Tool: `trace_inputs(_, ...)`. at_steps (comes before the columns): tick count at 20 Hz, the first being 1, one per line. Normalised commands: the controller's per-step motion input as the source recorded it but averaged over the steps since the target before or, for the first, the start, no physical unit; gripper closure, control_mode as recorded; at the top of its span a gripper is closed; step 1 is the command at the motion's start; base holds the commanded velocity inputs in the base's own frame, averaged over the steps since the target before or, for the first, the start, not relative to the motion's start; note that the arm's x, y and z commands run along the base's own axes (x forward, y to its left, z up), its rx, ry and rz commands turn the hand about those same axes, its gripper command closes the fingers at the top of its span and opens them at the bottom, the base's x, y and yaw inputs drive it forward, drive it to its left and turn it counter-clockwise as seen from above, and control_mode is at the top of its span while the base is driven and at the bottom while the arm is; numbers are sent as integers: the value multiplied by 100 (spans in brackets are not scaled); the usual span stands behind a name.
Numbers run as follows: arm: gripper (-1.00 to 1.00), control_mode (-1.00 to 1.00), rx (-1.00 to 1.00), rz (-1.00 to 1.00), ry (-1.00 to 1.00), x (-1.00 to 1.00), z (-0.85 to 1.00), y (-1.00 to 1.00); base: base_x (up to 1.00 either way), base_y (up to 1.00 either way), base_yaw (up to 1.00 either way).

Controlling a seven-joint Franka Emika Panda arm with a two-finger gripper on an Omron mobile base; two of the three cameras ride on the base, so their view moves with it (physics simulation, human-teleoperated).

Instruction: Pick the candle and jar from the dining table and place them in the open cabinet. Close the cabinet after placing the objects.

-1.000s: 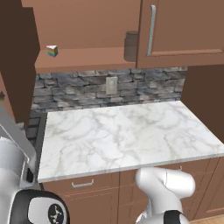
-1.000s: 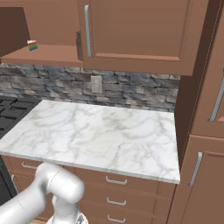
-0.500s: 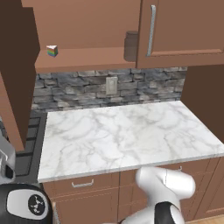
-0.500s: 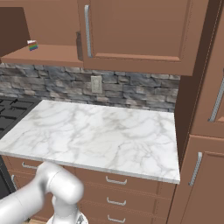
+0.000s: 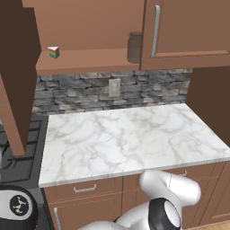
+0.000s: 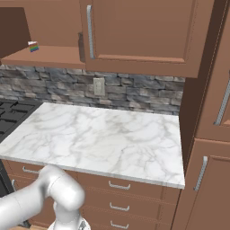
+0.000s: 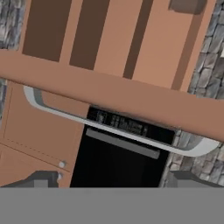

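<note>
Cabinet: I see the brown cabinet open on its left part, with the plain wooden shelf bare at the front; the door on the right is closed, with a long silver bar handle.
Jar: the grey jar stands on the shelf at its right end, just beside the edge of the closed door. From the right base camera I see only a dark strip of it behind the door edge.
Candle: I cannot find it.
Other thing on the shelf: a small rainbow-striped wedge sits at the left end, well apart from the jar.
Gripper: in the hand view its two dark tips stand wide apart and hold nothing. In front of them I see a curved silver handle crossing a brown door edge, with a black appliance face behind.
Change from earlier: shelf, jar, wedge and marble counter are at the same places. In the left base camera the dark round part of the robot at the lower left sits slightly higher and further left than half a second ago.
</note>
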Motion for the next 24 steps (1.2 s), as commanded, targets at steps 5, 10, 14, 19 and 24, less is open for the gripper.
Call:
trace_inputs(5,-100,-100,10,0,0,7,0,32,0,0,0)
trace_inputs(10,-100,-100,15,0,0,7,-2,29,0,0,0)
trace_inputs(14,-100,-100,18,0,0,9,-12,19,0,0,0)
trace_inputs(19,-100,-100,20,-6,-1,7,-24,1,0,0,0)
trace_inputs(24,-100,-100,17,-10,-2,15,-29,4,0,0,0)
